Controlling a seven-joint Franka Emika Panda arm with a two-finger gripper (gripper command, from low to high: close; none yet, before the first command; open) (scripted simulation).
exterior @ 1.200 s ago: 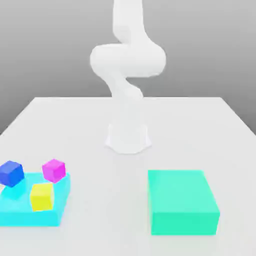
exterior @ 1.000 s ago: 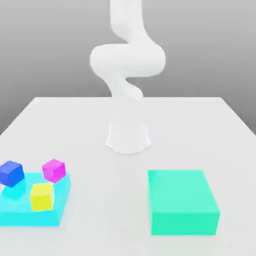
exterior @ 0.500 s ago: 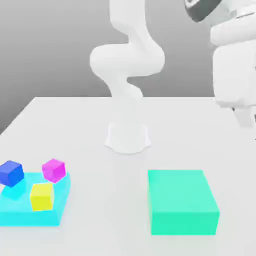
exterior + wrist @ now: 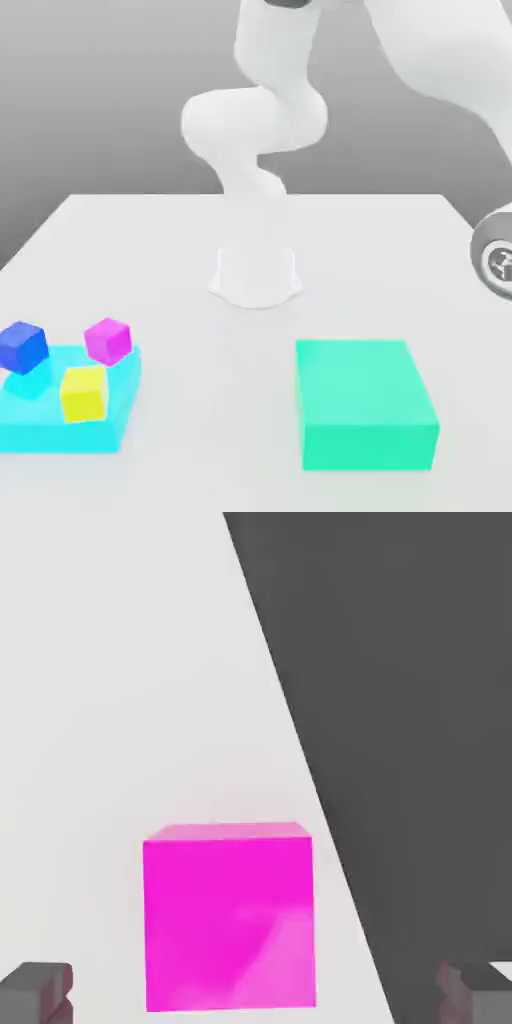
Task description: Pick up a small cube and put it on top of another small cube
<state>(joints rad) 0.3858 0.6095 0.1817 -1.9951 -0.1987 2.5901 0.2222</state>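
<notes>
The small magenta-pink cube [image 4: 108, 340] rests on the far corner of a cyan tray [image 4: 60, 432] at the exterior view's left. With it on the tray are a blue cube [image 4: 23, 346] and a yellow cube [image 4: 83, 392]. In the hand view a magenta cube [image 4: 230, 912] sits on the white surface close in front of my gripper [image 4: 255, 997]. The gripper is open, and its two grey fingertips [image 4: 35, 992] stand wider apart than the cube and do not touch it. My arm [image 4: 450, 60] reaches across the exterior view's upper right.
A flat green block [image 4: 365, 405] lies at the exterior view's right front. The robot's white base [image 4: 256, 275] stands mid-table. In the hand view, the table's edge [image 4: 300, 742] runs just beside the magenta cube, with dark space beyond it.
The arm has swung: the hand seen at the exterior view's upper right half a second ago has left that spot, and a round joint now shows at the right edge. The cubes have not moved.
</notes>
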